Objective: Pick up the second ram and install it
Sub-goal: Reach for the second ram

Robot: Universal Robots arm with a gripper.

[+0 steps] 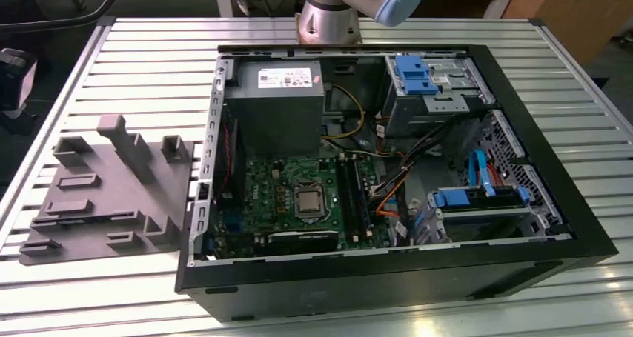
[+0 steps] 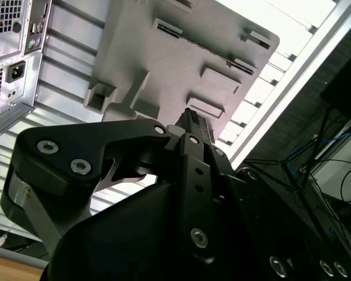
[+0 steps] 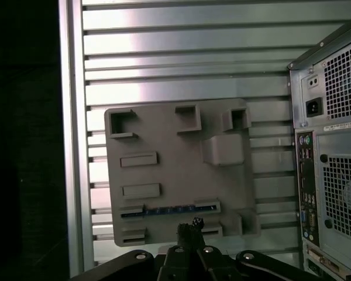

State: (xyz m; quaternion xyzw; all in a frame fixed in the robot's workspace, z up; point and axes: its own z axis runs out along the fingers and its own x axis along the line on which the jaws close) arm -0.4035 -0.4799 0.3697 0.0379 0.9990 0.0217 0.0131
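Seemingly closed and empty, the claw (image 3: 191, 224) hangs above the second ram (image 3: 169, 209) in its tray (image 3: 175, 134).

Silver-grey robot arm with pale blue cap (image 1: 361, 4): cut off at the upper edge of the exterior view. Thin dark blue circuit-board stick (image 3: 169, 209): first wrist view, narrow edge only, the rest sunk in a slot of the grey plastic holder tray (image 3: 164, 134); chips too small to tell.
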